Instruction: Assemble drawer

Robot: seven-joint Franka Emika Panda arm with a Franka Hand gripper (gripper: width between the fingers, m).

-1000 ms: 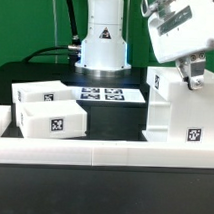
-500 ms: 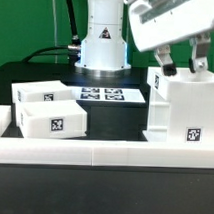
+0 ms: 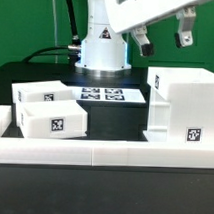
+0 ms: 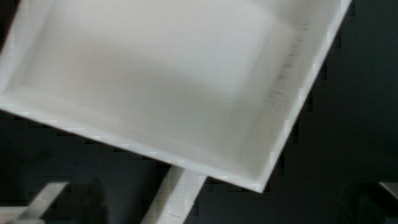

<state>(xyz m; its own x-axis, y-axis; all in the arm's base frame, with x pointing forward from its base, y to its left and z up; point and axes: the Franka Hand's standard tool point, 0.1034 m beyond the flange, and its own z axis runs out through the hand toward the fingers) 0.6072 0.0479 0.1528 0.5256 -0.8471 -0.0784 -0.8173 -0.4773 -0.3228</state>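
One large, boxy white plastic drawer case (image 3: pixel 185 106) stands on the black desk (image 3: pixel 115 120), directly beneath the gripper (image 3: pixel 162 39). The gripper hangs spread and empty, clear above it. Two smaller white plastic box trays, rear tray (image 3: pixel 37 93) and front tray (image 3: pixel 54 121), sit well aside from the gripper and lower.

Black table (image 3: pixel 115 120), seen from the exterior view, w/ drawer parts spread across it. The large white case (image 3: pixel 185 108) stands upright at the exterior view's right, a square tag low on its near face. Two tagged box trays sit at the left, the rear tray (image 3: pixel 41 93) just behind the front tray (image 3: pixel 52 121). The marker board (image 3: pixel 102 94) lies flat btwn trays & case, toward the back. Low white wall strips (image 3: pixel 103 153) line the near edge & far left.
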